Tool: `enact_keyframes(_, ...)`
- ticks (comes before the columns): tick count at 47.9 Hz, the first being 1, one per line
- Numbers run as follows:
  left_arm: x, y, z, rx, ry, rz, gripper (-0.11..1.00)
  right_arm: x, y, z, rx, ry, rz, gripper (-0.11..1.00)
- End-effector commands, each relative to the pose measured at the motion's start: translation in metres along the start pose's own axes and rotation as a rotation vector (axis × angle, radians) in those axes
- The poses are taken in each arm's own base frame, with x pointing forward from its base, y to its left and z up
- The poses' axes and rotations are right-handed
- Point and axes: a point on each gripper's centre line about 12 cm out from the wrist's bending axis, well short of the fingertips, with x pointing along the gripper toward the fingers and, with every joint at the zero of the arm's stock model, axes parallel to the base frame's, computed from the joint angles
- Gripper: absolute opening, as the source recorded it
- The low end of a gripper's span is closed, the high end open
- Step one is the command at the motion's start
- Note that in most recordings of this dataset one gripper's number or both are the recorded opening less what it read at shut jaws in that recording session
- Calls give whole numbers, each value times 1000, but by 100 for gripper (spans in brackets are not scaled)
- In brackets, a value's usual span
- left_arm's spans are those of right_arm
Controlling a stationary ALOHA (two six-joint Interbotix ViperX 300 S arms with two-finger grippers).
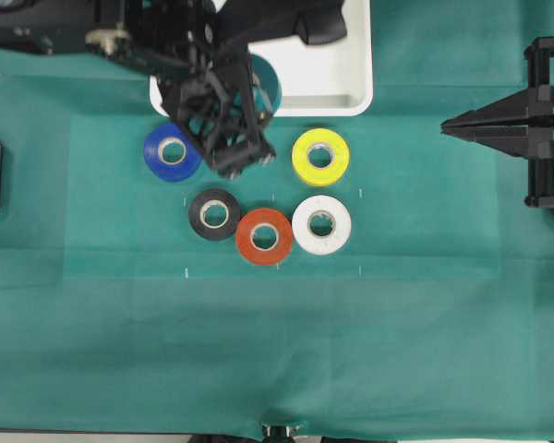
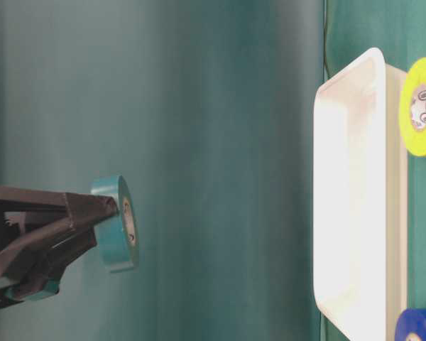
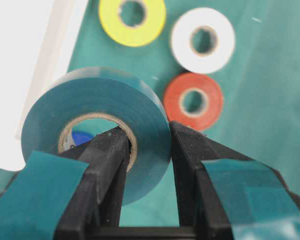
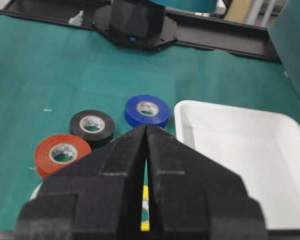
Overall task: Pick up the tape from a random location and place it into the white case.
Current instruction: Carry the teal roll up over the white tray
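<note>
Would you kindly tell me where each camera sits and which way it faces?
Overhead: looks straight down on the cloth; both arms show, left gripper by the white case.
Table-level: low, sideways; the teal tape held aloft.
Left wrist: along its jaws, clamped through the tape's core.
Right wrist: along the shut right gripper toward the blue roll.
All four views show the white case.
</note>
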Motion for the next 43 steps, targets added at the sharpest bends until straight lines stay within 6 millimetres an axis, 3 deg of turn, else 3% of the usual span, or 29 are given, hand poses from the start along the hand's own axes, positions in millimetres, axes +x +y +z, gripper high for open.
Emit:
enact_keyframes(1,-22,11,8,-4,-70,-4,21,1,0,5,-3,-11,-1,0)
enact_keyframes(23,-27,74,28,-75,-116,64,21,2,0,6,-4,-12,-1,0)
enact_keyframes(43,-30,89,30,-102,-120,81,21,1,-2,5,-4,-11,-8,0)
